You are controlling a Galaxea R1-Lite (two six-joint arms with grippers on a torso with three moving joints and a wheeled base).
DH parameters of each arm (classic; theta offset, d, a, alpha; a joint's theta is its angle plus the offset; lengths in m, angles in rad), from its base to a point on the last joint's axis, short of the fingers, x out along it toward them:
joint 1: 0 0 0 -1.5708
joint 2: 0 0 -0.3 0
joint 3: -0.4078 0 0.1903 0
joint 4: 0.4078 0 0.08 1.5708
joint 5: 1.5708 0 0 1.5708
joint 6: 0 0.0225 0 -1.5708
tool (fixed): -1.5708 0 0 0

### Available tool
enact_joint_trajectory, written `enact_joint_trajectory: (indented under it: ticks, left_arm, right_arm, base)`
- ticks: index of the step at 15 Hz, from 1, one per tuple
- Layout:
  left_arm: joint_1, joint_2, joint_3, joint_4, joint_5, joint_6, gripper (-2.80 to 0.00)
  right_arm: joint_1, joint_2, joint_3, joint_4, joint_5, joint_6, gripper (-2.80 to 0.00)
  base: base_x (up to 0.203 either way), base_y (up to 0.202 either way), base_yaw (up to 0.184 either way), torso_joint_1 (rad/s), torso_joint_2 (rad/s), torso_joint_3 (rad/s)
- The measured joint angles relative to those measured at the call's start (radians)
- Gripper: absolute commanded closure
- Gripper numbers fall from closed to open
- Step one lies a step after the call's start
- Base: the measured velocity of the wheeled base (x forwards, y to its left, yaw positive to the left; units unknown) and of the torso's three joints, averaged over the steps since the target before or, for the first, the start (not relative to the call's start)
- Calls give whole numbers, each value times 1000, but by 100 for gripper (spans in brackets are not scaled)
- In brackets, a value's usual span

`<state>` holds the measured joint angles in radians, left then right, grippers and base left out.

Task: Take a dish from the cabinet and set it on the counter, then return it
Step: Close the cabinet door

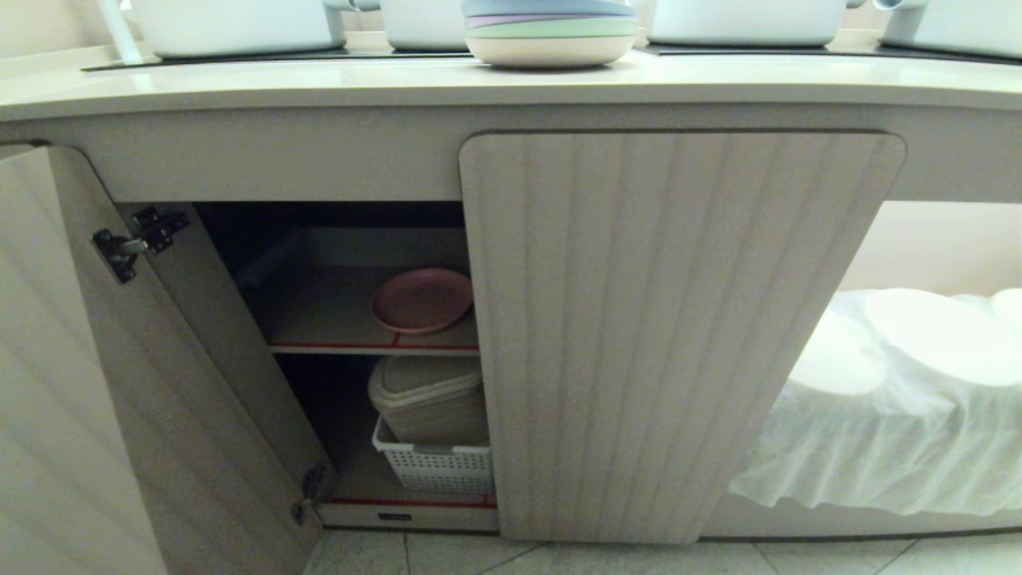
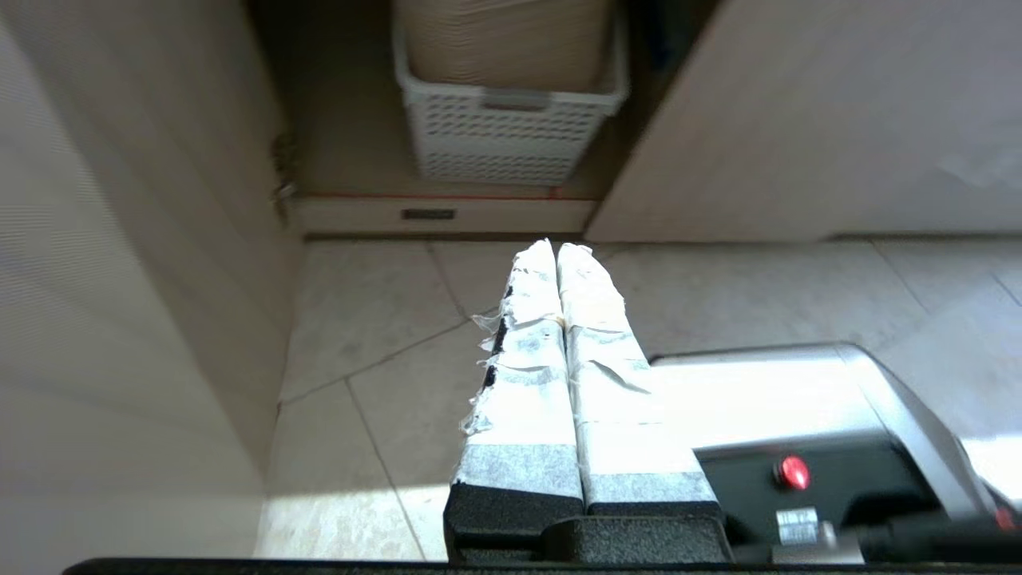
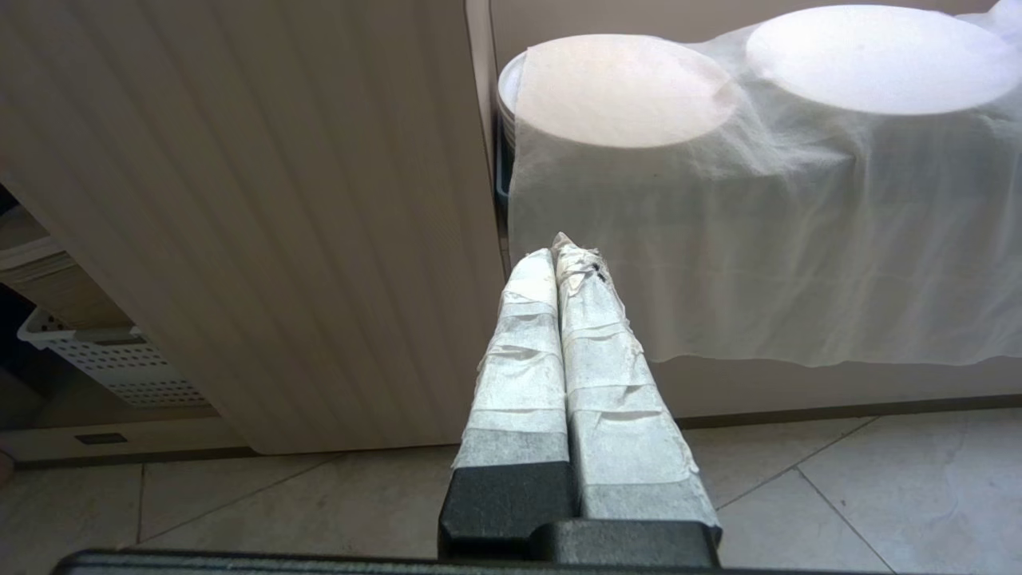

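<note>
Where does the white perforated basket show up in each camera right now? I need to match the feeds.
Head view: white basket on the cabinet's bottom shelf, below the pink dish.
Left wrist view: basket at the top centre, beyond the shut fingers.
Right wrist view: much of its front at the left edge.
Shared landmark: the fluted closed door.
</note>
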<state>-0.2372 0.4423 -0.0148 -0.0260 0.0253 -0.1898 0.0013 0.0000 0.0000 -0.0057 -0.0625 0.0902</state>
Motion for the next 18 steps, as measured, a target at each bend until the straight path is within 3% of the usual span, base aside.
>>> enact_joint_trajectory:
  ticks: [3, 7, 12, 18]
  left_arm:
    - [-24, -113, -9, 63, -21, 26, 0]
    - [54, -153, 12, -2, -80, 43, 0]
    - [209, -196, 15, -18, -102, 167, 0]
    - [232, -367, 15, -23, -104, 188, 0]
  right_arm:
    - [0, 0, 0, 0, 0, 0, 0]
    - [0, 0, 0, 0, 0, 0, 0]
    - [0, 0, 0, 0, 0, 0, 0]
    - [0, 0, 0, 0, 0, 0, 0]
  base:
    - [0, 0, 0, 0, 0, 0]
    - [0, 0, 0, 0, 0, 0]
    - [0, 0, 0, 0, 0, 0]
    - [0, 0, 0, 0, 0, 0]
